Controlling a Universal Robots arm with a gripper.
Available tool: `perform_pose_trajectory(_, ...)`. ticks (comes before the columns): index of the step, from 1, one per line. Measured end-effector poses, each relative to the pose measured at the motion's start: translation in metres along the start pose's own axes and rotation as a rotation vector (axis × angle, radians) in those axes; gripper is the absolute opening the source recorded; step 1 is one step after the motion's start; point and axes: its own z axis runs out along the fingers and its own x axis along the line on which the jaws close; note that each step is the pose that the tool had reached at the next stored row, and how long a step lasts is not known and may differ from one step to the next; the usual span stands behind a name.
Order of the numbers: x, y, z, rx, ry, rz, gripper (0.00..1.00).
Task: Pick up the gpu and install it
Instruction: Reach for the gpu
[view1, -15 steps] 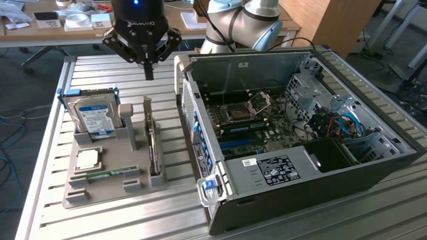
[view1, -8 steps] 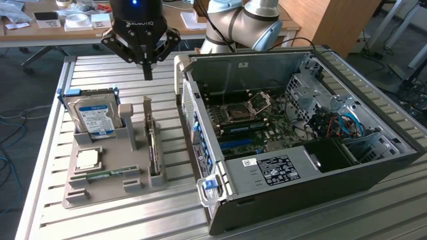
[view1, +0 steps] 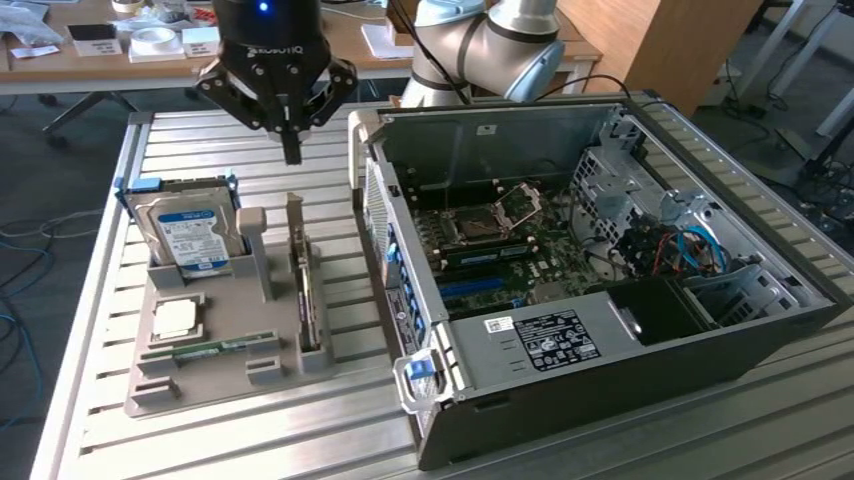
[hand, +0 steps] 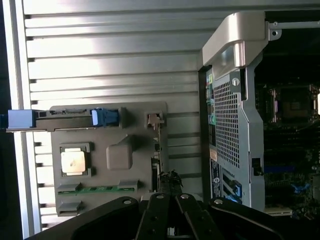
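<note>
This looks like a robotics lab set up for computer assembly. A grey industrial robot arm (view1: 494, 45) carrying a black gripper (view1: 291, 155) stands at a slatted aluminium worktop (view1: 240, 440). On the worktop lies an open desktop computer case (view1: 641, 400) with its motherboard (view1: 494, 240) bare, beside a grey moulded parts tray (view1: 200, 390) that holds a hard drive (view1: 194, 235) upright in a slot. Behind is a wooden desk (view1: 80, 65) scattered with small boxes and a tape roll, with a chair base (view1: 87, 110) under it and loose cables (view1: 20, 250) on the carpeted floor.
</note>
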Motion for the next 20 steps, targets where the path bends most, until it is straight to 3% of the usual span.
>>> perform_pose_trajectory(14,0.004,-0.0307,-0.0015,-0.0002,0.0000,0.000,0.11)
perform_pose_trajectory(20,0.006,-0.0392,-0.0019,-0.0003,0.0000,0.000,0.11)
